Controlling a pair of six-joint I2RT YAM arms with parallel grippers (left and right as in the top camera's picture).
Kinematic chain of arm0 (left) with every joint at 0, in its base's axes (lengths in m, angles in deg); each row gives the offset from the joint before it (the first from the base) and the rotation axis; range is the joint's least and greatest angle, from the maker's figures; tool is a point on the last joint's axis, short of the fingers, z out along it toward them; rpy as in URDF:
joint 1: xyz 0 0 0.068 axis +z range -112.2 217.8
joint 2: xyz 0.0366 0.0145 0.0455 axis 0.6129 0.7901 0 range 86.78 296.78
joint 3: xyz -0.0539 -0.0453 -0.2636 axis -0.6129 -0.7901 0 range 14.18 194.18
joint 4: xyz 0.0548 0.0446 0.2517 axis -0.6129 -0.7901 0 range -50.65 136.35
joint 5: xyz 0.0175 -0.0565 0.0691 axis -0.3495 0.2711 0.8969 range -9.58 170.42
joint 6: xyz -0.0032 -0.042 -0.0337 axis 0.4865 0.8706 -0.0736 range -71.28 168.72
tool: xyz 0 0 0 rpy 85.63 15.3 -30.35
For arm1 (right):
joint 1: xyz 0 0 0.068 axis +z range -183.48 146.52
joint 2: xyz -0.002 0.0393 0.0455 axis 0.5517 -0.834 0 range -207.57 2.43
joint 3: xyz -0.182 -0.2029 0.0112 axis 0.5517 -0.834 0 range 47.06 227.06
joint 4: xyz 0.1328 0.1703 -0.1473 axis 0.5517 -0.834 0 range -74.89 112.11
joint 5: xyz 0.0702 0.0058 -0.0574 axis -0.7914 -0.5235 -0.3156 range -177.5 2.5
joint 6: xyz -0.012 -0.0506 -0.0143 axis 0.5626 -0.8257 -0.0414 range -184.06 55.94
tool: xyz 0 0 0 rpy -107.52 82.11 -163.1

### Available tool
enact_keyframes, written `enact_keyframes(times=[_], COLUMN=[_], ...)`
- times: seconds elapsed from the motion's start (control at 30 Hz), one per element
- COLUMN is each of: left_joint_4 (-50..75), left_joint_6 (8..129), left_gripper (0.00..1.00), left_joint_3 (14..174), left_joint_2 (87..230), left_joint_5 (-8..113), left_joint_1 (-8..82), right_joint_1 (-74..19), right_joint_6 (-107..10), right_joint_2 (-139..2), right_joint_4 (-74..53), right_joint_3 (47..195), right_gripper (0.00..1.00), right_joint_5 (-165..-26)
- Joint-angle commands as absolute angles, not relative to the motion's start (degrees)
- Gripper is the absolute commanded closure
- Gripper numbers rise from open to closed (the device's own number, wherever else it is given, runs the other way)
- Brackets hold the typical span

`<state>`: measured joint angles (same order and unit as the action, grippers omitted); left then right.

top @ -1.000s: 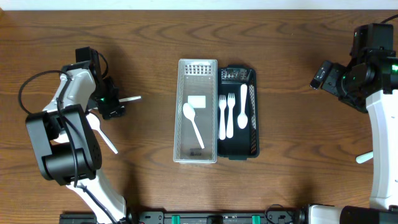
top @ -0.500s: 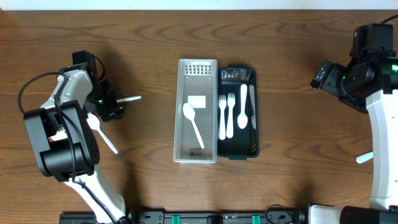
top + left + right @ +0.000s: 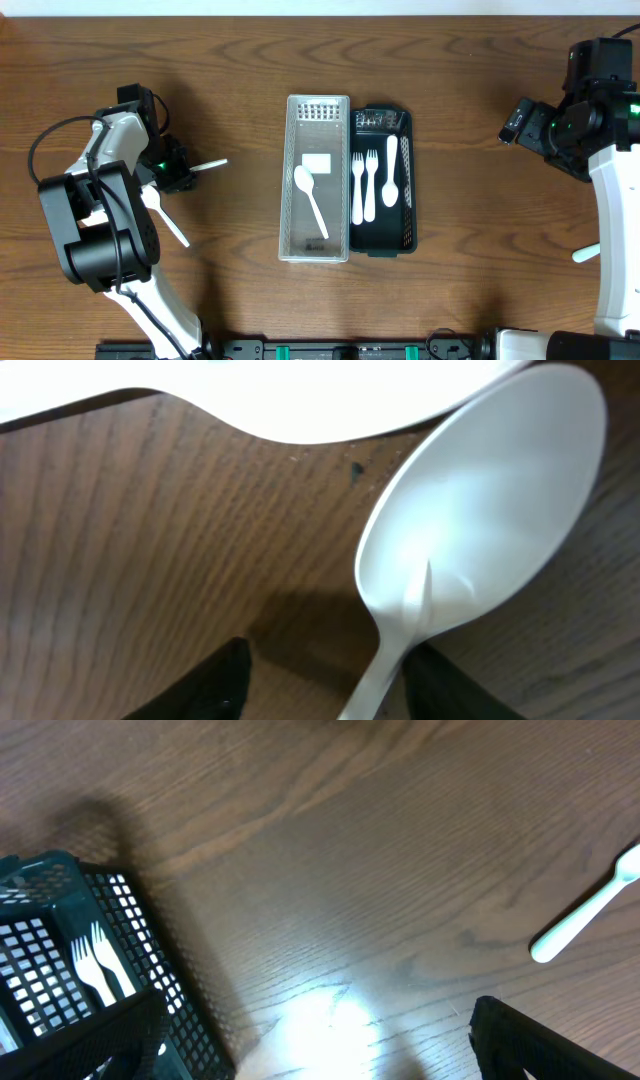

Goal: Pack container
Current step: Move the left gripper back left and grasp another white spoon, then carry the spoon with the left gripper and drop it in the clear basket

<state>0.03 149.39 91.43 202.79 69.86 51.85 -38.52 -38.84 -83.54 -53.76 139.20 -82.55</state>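
Left gripper (image 3: 330, 660) low over the table (image 3: 240, 80) at the left side; its jaws straddle the handle of a white spoon (image 3: 480, 510), bowl pointing away from the centre; gap visible on one side of the handle, cannot tell if it is clamped; second white utensil (image 3: 166, 216) lies on the wood just beside that arm; clear container (image 3: 296, 140) mid-table holds one spoon (image 3: 312, 200) and a white label (image 3: 317, 163); black basket (image 3: 407, 190) touches its right side, holding forks (image 3: 365, 185) and other cutlery; right gripper (image 3: 315, 1015) wide open, nothing between its fingers, well apart from the containers; another white utensil (image 3: 585, 915) lies at the table's right edge.
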Motion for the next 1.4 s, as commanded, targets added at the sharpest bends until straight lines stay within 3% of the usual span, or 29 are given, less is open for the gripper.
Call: enact_keyframes(times=[0.0, 0.17, 0.37, 0.5, 0.9, 1.2, 1.37], left_joint_4=[-1.17, -1.37, -1.37, -0.52, 2.89, 3.35, 1.38], left_joint_6=[149.43, 148.07, 145.69, 142.02, 112.10, 92.78, 79.71], left_gripper=[0.58, 0.79, 0.94, 0.94, 0.94, 0.94, 0.94], left_joint_3=[91.35, 91.32, 91.32, 91.35, 91.78, 91.80, 91.80], left_joint_2=[203.60, 203.60, 203.60, 203.60, 201.30, 188.93, 179.60], left_joint_5=[70.10, 70.07, 70.10, 70.07, 69.03, 69.35, 75.19], left_joint_1=[51.82, 51.82, 51.82, 51.82, 50.10, 39.85, 30.58], right_joint_1=[-39.11, -39.11, -39.11, -39.11, -39.09, -39.09, -39.09], right_joint_6=[-38.87, -38.87, -38.87, -38.87, -38.87, -38.89, -38.91], right_joint_2=[-83.45, -83.45, -83.45, -83.45, -83.45, -83.45, -83.45], right_joint_4=[-53.96, -53.96, -53.98, -53.96, -53.96, -53.94, -53.94], right_joint_3=[139.20, 139.20, 139.20, 139.20, 139.20, 139.20, 139.20], right_gripper=[0.01, 0.01, 0.01, 0.01, 0.01, 0.01, 0.01], right_joint_5=[-81.57, -81.57, -81.57, -81.57, -81.52, -81.50, -81.50])
